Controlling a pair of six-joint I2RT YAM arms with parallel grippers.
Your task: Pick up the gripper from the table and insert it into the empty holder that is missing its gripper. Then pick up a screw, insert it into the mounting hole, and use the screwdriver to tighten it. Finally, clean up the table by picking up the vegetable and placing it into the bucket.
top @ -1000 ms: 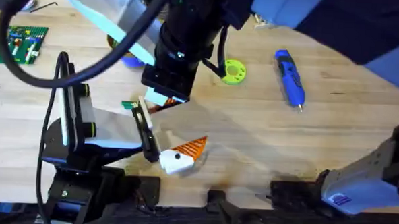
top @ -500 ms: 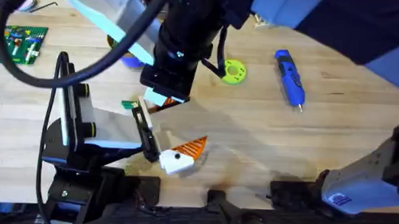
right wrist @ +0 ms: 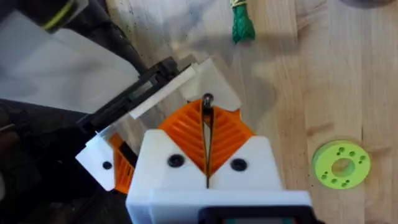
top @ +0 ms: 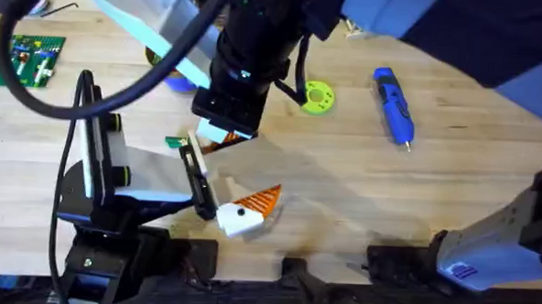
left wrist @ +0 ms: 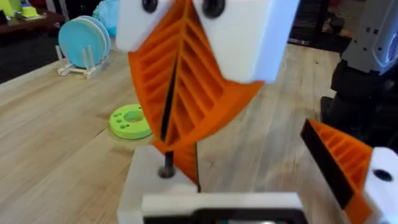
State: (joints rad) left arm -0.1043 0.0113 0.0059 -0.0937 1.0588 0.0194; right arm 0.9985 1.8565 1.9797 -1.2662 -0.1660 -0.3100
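A pale wooden worktop (top: pixel 453 178) with visible grain. The screwdriver (top: pixel 394 104) is bright blue with a thin silver tip. A lime-green disc (top: pixel 316 97) has small holes. The right claw (right wrist: pixel 207 158) has orange ribbed pads on white blocks with black screw holes. The vegetable (right wrist: pixel 242 26) is dark green. A pale blue plate (left wrist: pixel 84 38) stands in a white rack.

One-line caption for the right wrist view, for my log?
Right gripper pinching a screw above the white holder; green disc and dark-green vegetable on the table.
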